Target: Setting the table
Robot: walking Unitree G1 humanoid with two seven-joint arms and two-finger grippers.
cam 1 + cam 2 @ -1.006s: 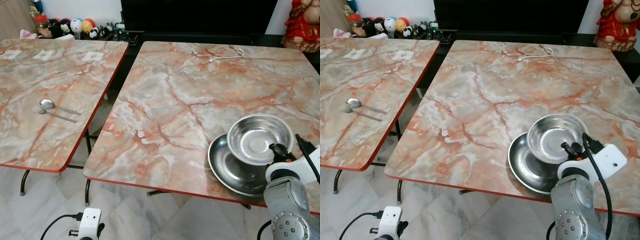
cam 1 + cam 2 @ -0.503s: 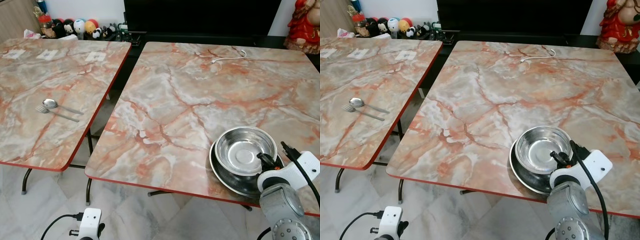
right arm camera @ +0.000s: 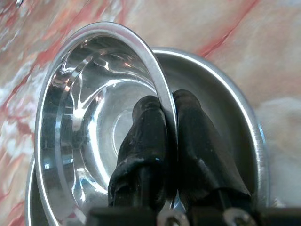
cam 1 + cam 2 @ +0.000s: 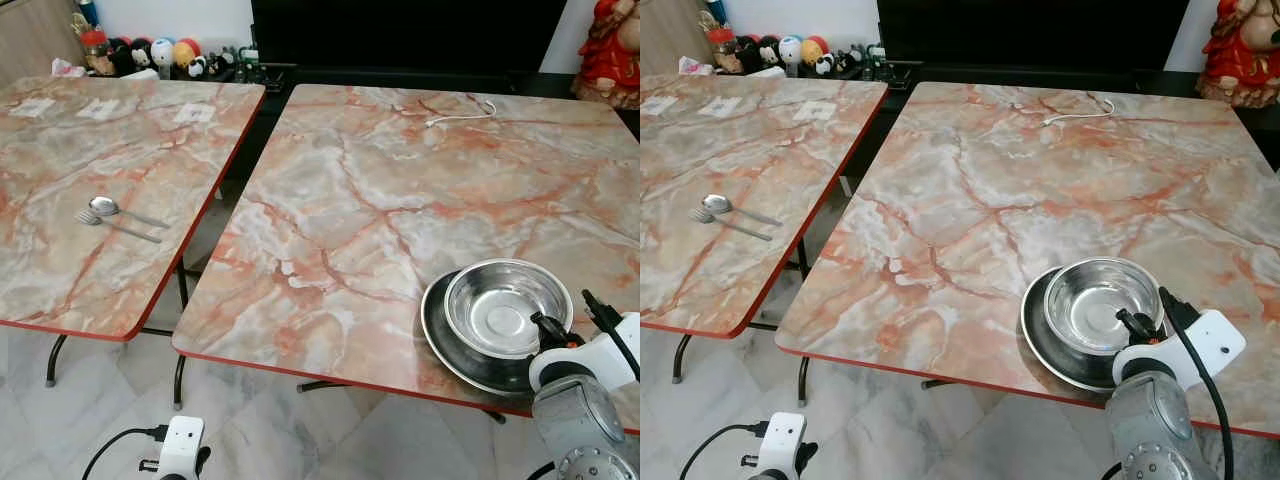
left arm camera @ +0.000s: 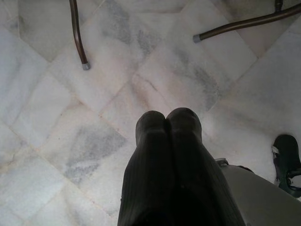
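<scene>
A steel bowl [image 4: 505,306] sits inside a larger steel plate [image 4: 445,335] near the front right edge of the right marble table [image 4: 400,190]. My right gripper [image 3: 168,106] is shut on the bowl's near rim, one finger inside the bowl and one outside. On the left table [image 4: 60,190] a spoon [image 4: 103,207] and a fork [image 4: 92,220] lie side by side. My left gripper [image 5: 167,117] hangs shut over the white floor tiles, holding nothing.
A white cable [image 4: 458,112] lies at the far side of the right table. Small toy figures [image 4: 150,52] line a shelf behind the left table, and a red statue [image 4: 610,50] stands at the back right. A gap separates the two tables.
The bowl, tilted up above the plate a second ago, has come down into the plate and shifted slightly left, still held by my right gripper.
</scene>
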